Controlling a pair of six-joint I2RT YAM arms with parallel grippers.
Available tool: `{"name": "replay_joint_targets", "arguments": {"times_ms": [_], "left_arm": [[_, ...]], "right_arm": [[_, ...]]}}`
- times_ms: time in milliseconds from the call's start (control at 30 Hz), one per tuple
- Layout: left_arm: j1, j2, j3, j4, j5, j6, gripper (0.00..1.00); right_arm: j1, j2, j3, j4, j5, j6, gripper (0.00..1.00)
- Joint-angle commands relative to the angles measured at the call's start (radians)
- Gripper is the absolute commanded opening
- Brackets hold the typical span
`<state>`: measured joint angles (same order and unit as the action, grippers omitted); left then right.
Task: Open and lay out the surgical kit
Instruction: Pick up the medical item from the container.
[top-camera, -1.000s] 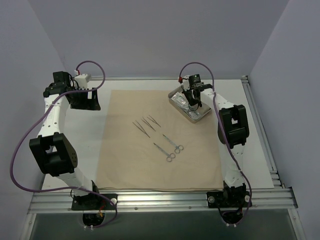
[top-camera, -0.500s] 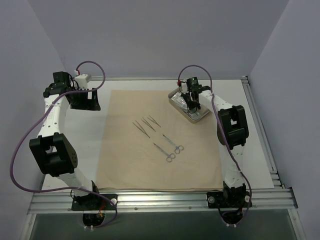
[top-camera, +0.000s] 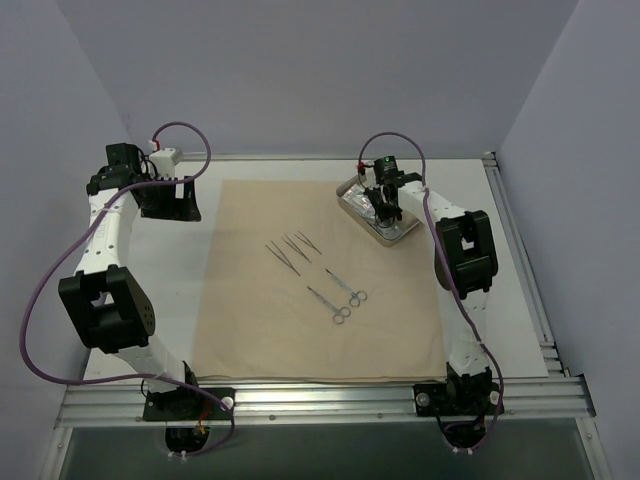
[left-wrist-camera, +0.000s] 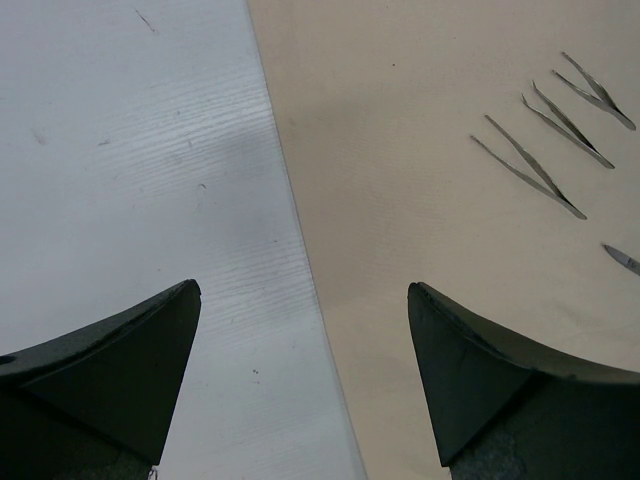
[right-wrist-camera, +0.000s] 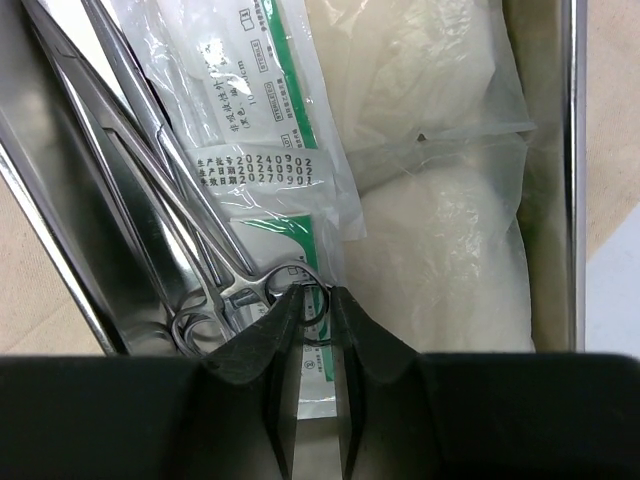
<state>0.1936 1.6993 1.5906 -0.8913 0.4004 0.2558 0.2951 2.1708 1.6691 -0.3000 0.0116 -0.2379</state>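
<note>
The tan cloth (top-camera: 250, 300) lies spread flat on the table. Three tweezers (top-camera: 293, 248) and two ring-handled clamps (top-camera: 340, 295) lie on its middle. The steel tray (top-camera: 345, 193) sits at the cloth's far right corner. My right gripper (top-camera: 384, 212) reaches down into it. In the right wrist view the right gripper (right-wrist-camera: 317, 293) is open a narrow way, and the rim of a clamp's ring handle (right-wrist-camera: 300, 285) runs between its tips. More clamps (right-wrist-camera: 150, 200), clear packets (right-wrist-camera: 260, 150) and bagged gauze (right-wrist-camera: 440, 230) fill the tray. My left gripper (left-wrist-camera: 305, 288) is wide open over the cloth's left edge.
White table (left-wrist-camera: 130, 150) shows left of the cloth (left-wrist-camera: 450, 250), with the tweezers (left-wrist-camera: 530, 165) off to the right in the left wrist view. The tray wall (right-wrist-camera: 570, 150) stands close on the right of the gauze. Grey walls enclose the table.
The right gripper has shifted slightly toward the table's near edge over the tray and its jaws have parted a little around the clamp's ring. The left arm has not moved.
</note>
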Motion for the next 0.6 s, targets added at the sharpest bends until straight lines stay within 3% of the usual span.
{"name": "replay_joint_targets", "arguments": {"times_ms": [0, 200, 400, 467, 567], "left_arm": [[0.007, -0.018, 0.031, -0.003, 0.005, 0.017, 0.94], [0.009, -0.02, 0.029, 0.0, 0.003, 0.019, 0.94], [0.009, -0.021, 0.029, -0.001, 0.005, 0.02, 0.94], [0.009, -0.024, 0.026, -0.001, 0.005, 0.02, 0.94], [0.009, -0.026, 0.025, 0.0, 0.005, 0.02, 0.94]], "right_arm": [[-0.011, -0.003, 0.0, -0.027, -0.001, 0.011, 0.11], [-0.011, -0.011, 0.0, -0.027, -0.001, 0.009, 0.0], [-0.013, -0.023, 0.012, -0.03, 0.01, 0.006, 0.0], [-0.011, -0.017, 0.02, -0.037, 0.007, 0.006, 0.11], [-0.011, -0.002, 0.017, -0.042, 0.008, 0.011, 0.15]]}}
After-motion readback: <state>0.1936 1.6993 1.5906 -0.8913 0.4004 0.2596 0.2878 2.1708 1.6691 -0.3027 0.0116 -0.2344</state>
